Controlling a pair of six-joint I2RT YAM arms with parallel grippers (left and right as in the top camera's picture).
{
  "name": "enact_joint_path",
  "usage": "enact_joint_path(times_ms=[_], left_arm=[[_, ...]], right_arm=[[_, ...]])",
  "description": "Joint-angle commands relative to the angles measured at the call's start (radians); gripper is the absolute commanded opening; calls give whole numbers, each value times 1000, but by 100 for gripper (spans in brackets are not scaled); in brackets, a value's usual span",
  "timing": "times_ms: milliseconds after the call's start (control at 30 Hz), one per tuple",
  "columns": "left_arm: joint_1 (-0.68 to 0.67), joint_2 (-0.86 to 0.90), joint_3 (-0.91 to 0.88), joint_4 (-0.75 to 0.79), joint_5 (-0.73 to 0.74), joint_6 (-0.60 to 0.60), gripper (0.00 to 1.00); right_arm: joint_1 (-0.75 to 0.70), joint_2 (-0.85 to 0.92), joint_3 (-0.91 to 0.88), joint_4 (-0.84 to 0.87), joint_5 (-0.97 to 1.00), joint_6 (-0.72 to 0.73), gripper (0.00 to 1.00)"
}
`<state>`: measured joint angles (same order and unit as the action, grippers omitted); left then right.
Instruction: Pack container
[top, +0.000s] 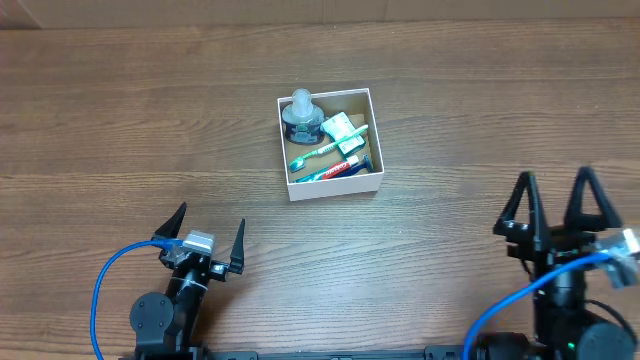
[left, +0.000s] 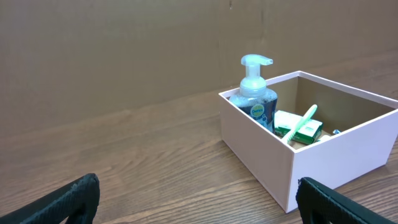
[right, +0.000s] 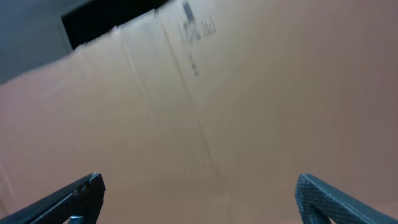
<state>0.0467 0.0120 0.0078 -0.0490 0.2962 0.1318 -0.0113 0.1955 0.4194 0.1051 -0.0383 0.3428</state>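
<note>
Item: container (top: 335, 186), square white box with brown interior, lidless, standing on the wooden table (top: 120, 120) a little above centre in the overhead view, well apart from both arms.

Contents: one pump bottle (top: 301, 117), upright in the far-left corner; one green toothbrush (top: 313, 154), lying slantwise; one green-and-white packet (top: 340, 127) beside the bottle; further slim items along the near wall (red and blue, too small to identify).

Left gripper (top: 211, 217): near table edge, fingers spread wide, holding nothing, facing the container.

Right gripper (top: 555, 177): near edge on the right, fingers likewise spread and empty; its wrist view shows mostly a brown cardboard panel (right: 249, 93).
</note>
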Motion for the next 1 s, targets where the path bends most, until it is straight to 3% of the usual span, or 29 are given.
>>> enact_joint_path(times_ms=[0, 467, 700, 767, 967], left_arm=[[5, -8, -3, 0, 9, 11, 100], [5, -8, -3, 0, 9, 11, 100], [5, -8, -3, 0, 8, 11, 100], [5, -8, -3, 0, 9, 11, 100], [5, -8, -3, 0, 8, 11, 100]], right_arm=[[5, -85, -128, 47, -36, 3, 100], [47, -165, -387, 66, -45, -6, 100], [50, -193, -412, -82, 22, -62, 100], [50, -193, -412, -193, 32, -63, 100], [50, -193, -412, -190, 52, -156, 100]])
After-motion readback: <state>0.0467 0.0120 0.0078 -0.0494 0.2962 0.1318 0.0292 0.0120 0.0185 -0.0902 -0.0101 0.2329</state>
